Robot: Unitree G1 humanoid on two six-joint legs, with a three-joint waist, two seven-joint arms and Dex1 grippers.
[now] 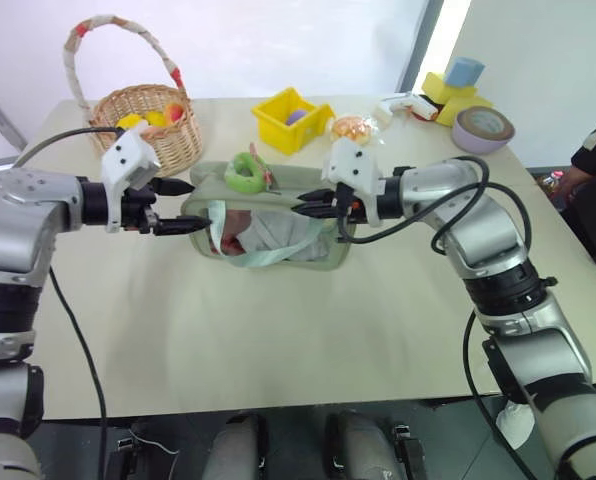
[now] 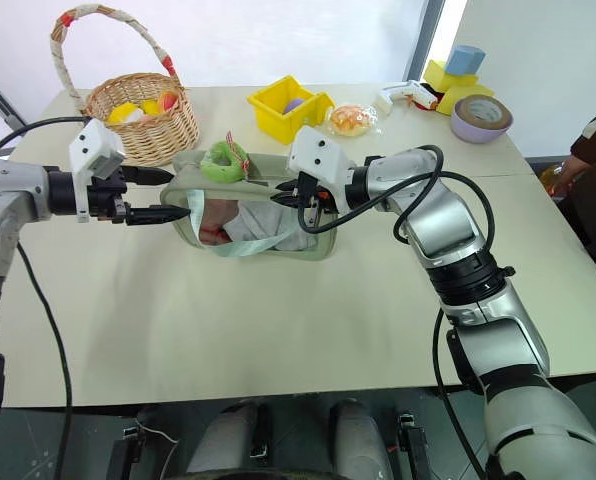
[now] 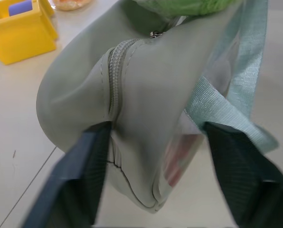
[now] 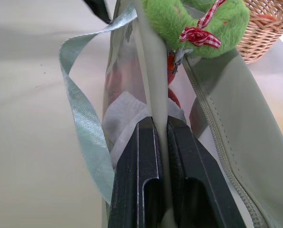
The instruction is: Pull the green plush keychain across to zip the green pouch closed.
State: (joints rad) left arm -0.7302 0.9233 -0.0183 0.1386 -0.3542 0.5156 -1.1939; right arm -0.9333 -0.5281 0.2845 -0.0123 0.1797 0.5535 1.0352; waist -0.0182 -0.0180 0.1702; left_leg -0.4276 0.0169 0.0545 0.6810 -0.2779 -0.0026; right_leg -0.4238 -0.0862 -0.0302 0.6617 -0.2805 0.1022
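The right gripper (image 4: pixel 161 137) pinches the right edge of the pale sage-green soft pouch (image 1: pixel 278 225), presumably anchoring it. The left gripper (image 1: pixel 174 206), fingers spread, straddles its left end. Farther back, the bright-green fuzzy plush keychain (image 1: pixel 245 172) rests on top.

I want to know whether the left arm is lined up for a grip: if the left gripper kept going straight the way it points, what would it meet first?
Most likely the near end of the green pouch: the left gripper is open, its fingers either side of that end.
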